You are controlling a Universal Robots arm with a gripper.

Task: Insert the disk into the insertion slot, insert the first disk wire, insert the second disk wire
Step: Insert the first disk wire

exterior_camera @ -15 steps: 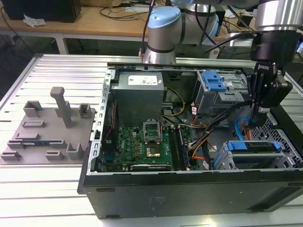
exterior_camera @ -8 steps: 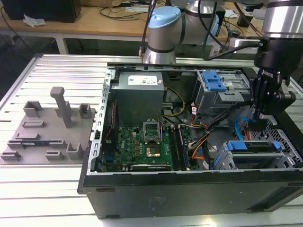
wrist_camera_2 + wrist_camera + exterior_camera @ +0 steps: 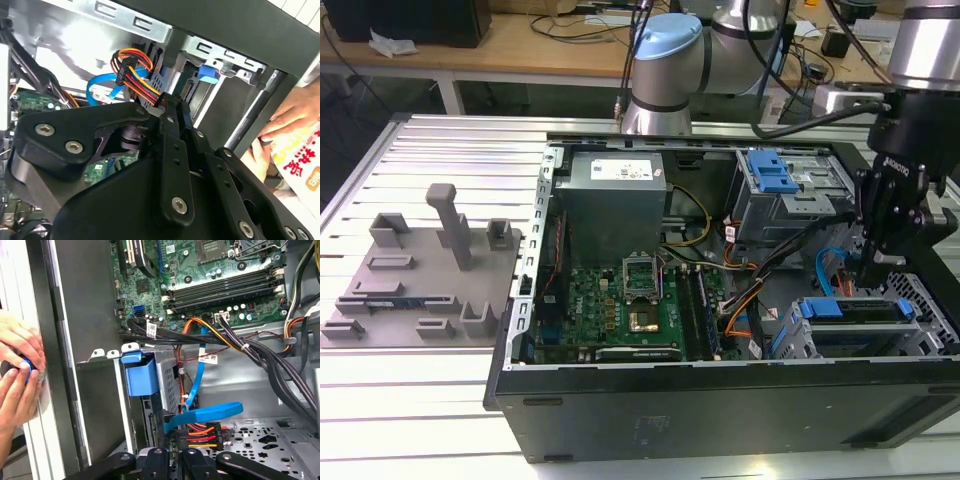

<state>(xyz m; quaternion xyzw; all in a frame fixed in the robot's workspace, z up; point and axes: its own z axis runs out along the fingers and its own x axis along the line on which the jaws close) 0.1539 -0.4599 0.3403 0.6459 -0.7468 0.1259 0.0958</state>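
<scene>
The disk (image 3: pixel 855 312), in its blue caddy (image 3: pixel 141 375), lies inside the insertion slot (image 3: pixel 923 300), the low grey perforated cage at the case's front on the exterior view's right. My gripper (image 3: pixel 876 272) hangs just above the disk's rear end. In both wrist views its fingers meet on the black plug of a disk wire with red, yellow and orange strands (image 3: pixel 200 435), right behind the disk. A flat blue disk wire (image 3: pixel 205 414) curves loose beside it. The same coloured strands (image 3: pixel 135 70) and blue wire (image 3: pixel 100 90) lie ahead of the fingertips (image 3: pixel 172 107).
A person's hands (image 3: pixel 17 375) handle something beyond the case wall beside the slot. A taller grey cage with a blue bracket (image 3: pixel 770 175) stands behind. The motherboard (image 3: pixel 620 300), black cable bundles (image 3: pixel 260 360) and the power supply (image 3: pixel 612 195) crowd the case. A grey fixture plate (image 3: pixel 415 275) lies outside.
</scene>
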